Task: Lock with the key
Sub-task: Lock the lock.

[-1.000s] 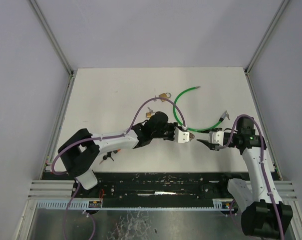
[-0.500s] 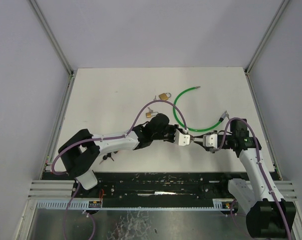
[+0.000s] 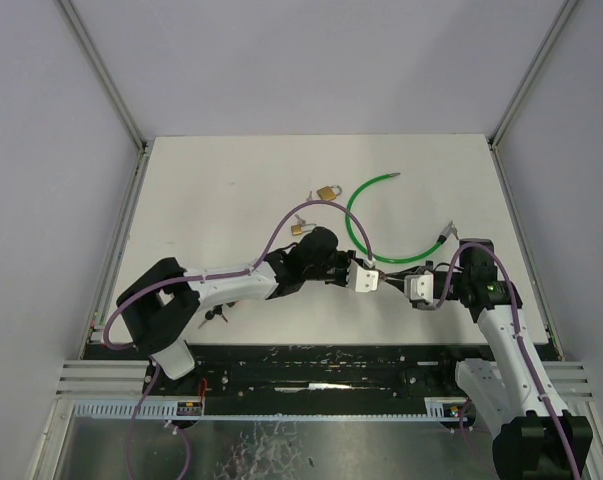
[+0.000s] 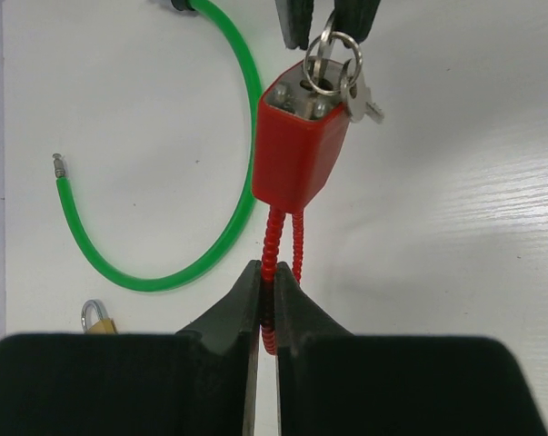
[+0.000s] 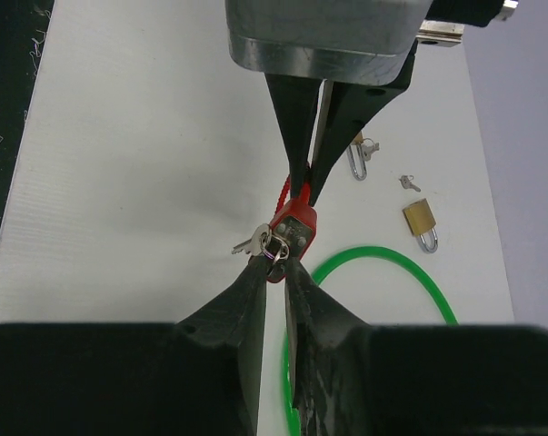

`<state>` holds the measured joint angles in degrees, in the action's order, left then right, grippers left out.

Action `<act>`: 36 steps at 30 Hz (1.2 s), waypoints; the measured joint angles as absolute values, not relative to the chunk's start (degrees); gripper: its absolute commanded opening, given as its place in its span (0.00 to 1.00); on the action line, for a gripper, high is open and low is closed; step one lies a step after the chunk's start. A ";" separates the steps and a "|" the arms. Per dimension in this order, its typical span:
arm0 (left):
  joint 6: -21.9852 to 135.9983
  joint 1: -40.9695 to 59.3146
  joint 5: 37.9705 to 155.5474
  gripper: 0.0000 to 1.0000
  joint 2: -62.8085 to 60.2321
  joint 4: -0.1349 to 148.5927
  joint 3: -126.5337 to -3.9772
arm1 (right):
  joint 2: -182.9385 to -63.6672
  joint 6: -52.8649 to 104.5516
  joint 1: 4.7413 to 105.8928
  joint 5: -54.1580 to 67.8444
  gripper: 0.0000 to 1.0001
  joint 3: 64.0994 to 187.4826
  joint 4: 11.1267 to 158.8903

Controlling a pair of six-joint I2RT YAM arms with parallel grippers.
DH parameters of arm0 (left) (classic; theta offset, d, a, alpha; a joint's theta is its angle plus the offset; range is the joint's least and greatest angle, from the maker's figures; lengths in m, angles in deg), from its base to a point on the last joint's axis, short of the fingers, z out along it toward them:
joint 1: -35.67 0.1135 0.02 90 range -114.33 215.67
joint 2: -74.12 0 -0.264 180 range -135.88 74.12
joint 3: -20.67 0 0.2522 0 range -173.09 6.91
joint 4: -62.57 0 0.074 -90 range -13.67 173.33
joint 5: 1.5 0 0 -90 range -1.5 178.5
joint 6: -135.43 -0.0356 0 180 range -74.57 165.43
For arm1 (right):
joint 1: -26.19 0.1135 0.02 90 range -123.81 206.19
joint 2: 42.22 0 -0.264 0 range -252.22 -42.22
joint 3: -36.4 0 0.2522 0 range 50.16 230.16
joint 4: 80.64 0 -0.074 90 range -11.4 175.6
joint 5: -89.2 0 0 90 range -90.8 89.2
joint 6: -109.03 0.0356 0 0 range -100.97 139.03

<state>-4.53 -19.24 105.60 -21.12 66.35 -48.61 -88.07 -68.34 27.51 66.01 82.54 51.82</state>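
A white counter carries everything. A green cable loop curves just beside the work. The left claw is clamped on the ribbed red cable shackle of the red block-shaped padlock, which sits between the 2 claws near mid-counter. A far brass padlock and a near brass padlock lie behind the left arm. The right claw brackets the lock's silver key ring; I cannot tell whether it pinches.

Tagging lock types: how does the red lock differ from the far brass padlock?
Shackle: the red lock has a ribbed red cable loop; the brass padlock a rigid metal bow. Pose: the shut left pincer holds the red lock by its loop; the brass padlock lies free on the table. Keys: a key ring sits at the red lock's end; none shows in the brass padlock. Both are padlocks.
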 measured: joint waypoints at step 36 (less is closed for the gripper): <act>-2.39 -17.78 109.12 0.00 -21.50 70.01 -49.16 | -87.50 -74.57 30.24 62.62 0.00 81.23 49.57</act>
